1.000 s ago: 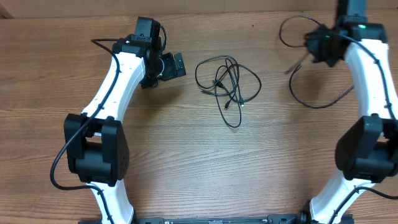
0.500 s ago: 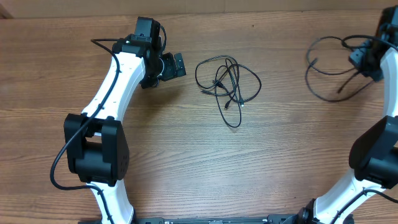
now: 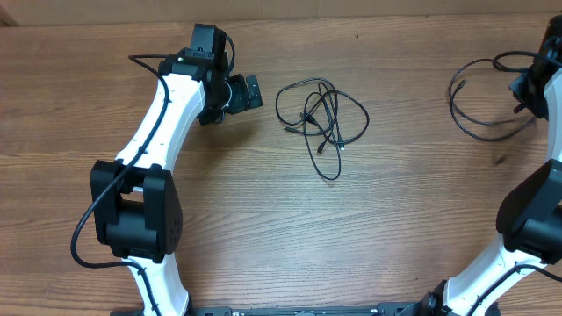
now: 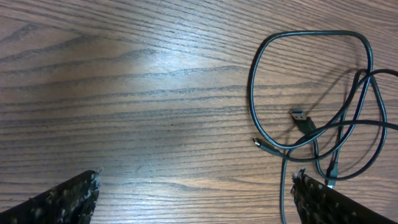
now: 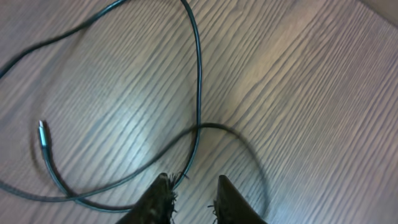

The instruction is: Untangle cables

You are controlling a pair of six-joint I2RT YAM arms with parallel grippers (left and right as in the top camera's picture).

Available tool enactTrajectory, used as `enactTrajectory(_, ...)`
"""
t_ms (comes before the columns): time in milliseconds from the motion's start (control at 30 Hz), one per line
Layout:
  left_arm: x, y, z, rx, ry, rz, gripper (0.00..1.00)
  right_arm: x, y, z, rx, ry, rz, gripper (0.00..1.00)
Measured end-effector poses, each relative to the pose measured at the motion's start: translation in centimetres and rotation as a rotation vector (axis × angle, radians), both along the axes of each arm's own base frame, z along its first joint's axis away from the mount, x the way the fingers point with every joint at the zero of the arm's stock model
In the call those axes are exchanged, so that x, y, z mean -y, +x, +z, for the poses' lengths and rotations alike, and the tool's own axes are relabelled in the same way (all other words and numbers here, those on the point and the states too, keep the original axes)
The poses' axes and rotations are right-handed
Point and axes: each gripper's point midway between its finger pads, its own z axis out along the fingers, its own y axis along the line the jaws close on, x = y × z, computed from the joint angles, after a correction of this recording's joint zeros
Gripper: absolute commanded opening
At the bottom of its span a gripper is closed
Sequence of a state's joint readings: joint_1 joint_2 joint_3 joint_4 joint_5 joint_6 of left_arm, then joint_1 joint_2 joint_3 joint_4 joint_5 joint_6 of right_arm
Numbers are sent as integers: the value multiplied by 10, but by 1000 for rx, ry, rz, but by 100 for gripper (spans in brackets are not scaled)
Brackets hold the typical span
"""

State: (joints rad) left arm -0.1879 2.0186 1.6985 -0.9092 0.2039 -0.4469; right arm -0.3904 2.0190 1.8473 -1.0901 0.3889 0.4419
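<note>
Left gripper (image 3: 249, 92): jaws spread wide, holding nothing. It sits just beside the tangled cables (image 3: 321, 123), which lie mid-table (image 3: 263, 219). In the left wrist view the tangle lies ahead of the gap and off to one side, with one strand running down close by a fingertip (image 4: 305, 186).

Right gripper (image 5: 191, 184): jaws parted by a narrow gap. The loose cable (image 5: 199, 68), well apart from the tangle, loops on the wood just ahead. One strand meets a fingertip (image 5: 163, 188); nothing spans the gap.

Tangled black cables (image 3: 323, 114) lie centrally; one separate cable (image 3: 475, 132) loops at far right.
</note>
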Motion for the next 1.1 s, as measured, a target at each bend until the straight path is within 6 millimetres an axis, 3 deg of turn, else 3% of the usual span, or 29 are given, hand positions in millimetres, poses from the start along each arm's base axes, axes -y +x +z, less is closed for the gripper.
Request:
enactTrajectory(100,0,0,0,0,0,0,100,3,0,-1,-1,-9,-11,55)
enactTrajectory(233,0,0,0,0,0,0,100,0,4,-2,15,8,6,58)
enactTrajectory(367,0,0,0,0,0,0,100,-17,19,-6,58,103,104,59)
enactTrajectory(600,0,0,0,0,0,0,100,-48,35,-23,63,241,318,80)
enactTrajectory(667,0,0,0,0,0,0,99,-55,36,-32,46,273,354,69)
enactTrajectory(867,0,0,0,0,0,0,99,-72,46,-44,53,332,459,59)
enactTrajectory(1100,0,0,0,0,0,0,100,-94,71,-39,99,297,599,58)
